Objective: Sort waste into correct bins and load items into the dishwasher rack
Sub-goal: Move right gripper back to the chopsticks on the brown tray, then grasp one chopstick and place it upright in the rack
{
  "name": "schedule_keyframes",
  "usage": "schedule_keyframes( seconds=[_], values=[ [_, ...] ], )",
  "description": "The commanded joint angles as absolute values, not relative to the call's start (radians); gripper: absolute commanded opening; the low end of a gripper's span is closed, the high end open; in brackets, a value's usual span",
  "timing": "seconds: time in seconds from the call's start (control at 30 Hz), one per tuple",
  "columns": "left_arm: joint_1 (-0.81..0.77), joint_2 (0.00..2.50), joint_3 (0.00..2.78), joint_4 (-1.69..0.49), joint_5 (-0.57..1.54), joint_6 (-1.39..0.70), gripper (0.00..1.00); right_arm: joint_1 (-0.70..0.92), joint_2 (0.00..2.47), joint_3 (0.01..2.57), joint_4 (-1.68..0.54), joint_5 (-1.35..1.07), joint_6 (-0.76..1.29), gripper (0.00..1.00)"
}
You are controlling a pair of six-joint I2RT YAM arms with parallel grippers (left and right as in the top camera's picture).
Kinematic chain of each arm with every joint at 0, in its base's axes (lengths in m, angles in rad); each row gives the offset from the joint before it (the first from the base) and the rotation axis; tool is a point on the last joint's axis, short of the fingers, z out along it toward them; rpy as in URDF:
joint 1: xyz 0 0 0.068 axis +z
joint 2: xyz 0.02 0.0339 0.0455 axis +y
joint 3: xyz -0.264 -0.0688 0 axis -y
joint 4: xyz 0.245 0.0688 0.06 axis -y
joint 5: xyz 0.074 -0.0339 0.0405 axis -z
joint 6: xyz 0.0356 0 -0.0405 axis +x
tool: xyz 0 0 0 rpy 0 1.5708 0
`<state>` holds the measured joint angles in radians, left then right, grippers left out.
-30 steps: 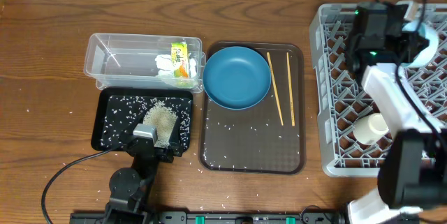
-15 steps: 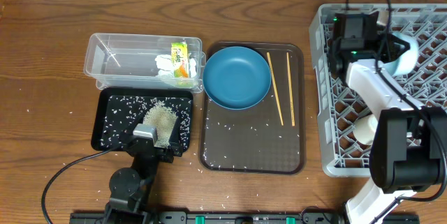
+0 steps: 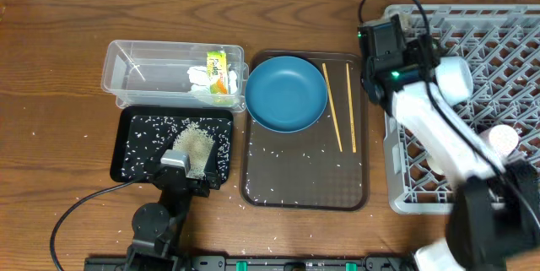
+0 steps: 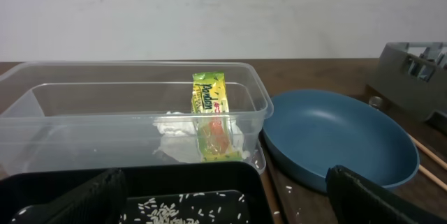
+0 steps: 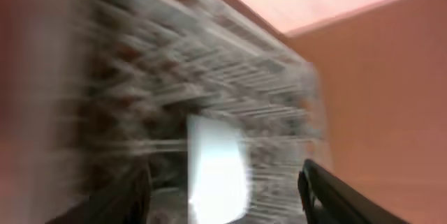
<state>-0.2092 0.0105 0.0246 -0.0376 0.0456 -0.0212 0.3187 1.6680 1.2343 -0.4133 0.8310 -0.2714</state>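
Observation:
The grey dishwasher rack (image 3: 506,43) fills the right side. A white bowl (image 3: 453,77) rests in it near its left wall, and a small pale cup (image 3: 504,138) stands further right. My right gripper (image 3: 422,58) hovers at the rack's left edge, just left of the bowl. The right wrist view is blurred; its fingers are apart with nothing between them, and the white bowl (image 5: 216,172) lies beyond them. The blue plate (image 3: 286,94) and two chopsticks (image 3: 331,106) lie on the brown serving tray (image 3: 304,178). My left gripper (image 4: 234,206) stands open over the black tray (image 3: 135,132).
The clear tub (image 3: 143,73) holds a snack wrapper (image 3: 221,70) and white tissue (image 3: 201,81). A heap of rice (image 3: 192,144) sits in the black tray. Loose grains dot the serving tray and the table near the front edge. A cable runs from the left arm.
The right arm swung left from over the rack to its left edge. Its jaws opened and the white bowl stayed in the rack. The left arm has not moved.

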Motion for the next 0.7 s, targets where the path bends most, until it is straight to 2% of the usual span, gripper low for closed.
schedule_keyframes(
  seconds=[0.0,0.07,0.1,0.17,0.27,0.67],
  values=[
    [-0.202,0.005,0.004,-0.066,0.033,-0.008,0.93,0.348,1.514,1.251,-0.488,0.302,0.036,0.65],
    [-0.202,0.005,0.004,-0.066,0.033,-0.008,0.94,0.348,1.488,1.251,-0.538,0.075,0.169,0.57],
    [-0.202,0.005,0.004,-0.066,0.033,-0.008,0.93,0.348,1.488,1.25,-0.562,-0.012,0.238,0.56],
    [-0.202,0.005,0.004,-0.066,0.033,-0.008,0.93,0.351,1.509,1.24,-0.604,-0.105,0.337,0.5],
    [-0.202,0.005,0.004,-0.066,0.033,-0.008,0.94,0.359,1.57,1.229,-0.643,-0.121,0.405,0.41],
    [-0.202,0.005,0.004,-0.066,0.033,-0.008,0.93,0.36,1.859,1.229,-0.639,-0.094,0.463,0.31]
  ],
)
